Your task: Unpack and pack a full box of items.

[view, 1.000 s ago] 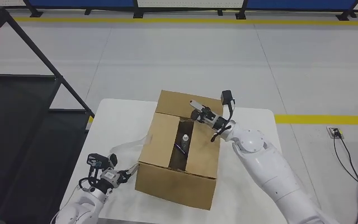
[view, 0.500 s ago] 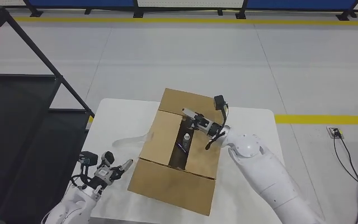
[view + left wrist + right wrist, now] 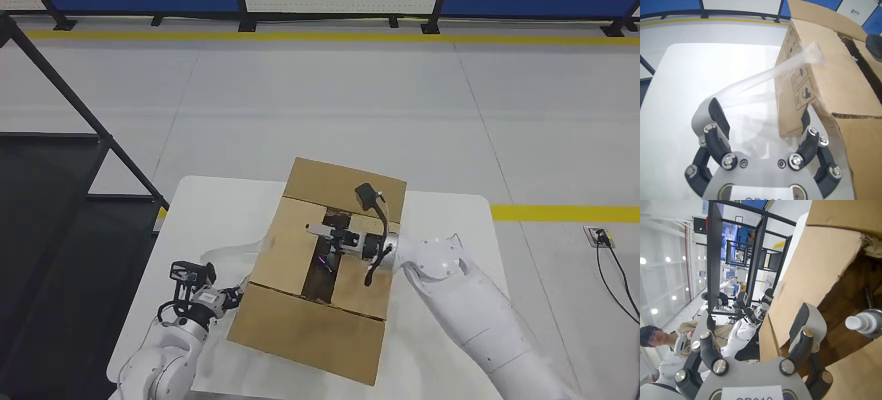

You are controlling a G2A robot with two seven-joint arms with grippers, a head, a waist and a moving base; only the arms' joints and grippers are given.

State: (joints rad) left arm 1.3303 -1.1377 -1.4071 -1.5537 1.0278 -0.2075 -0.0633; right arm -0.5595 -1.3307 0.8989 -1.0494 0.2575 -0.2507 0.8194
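Nearest the robot, the left gripper stands wide open and empty beside a corner of the box, which sits mid-table. A limp tape strip runs from that corner to one finger. The cardboard looks stiff but light. Its flap edge, between the right gripper's spread, empty fingers, seems the best hold. A bottle stands inside. Bare table lies beyond.

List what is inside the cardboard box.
Inside the cardboard box, a bottle with a white nozzle and a dark pen-like item show through the gap. The flaps hide everything else.
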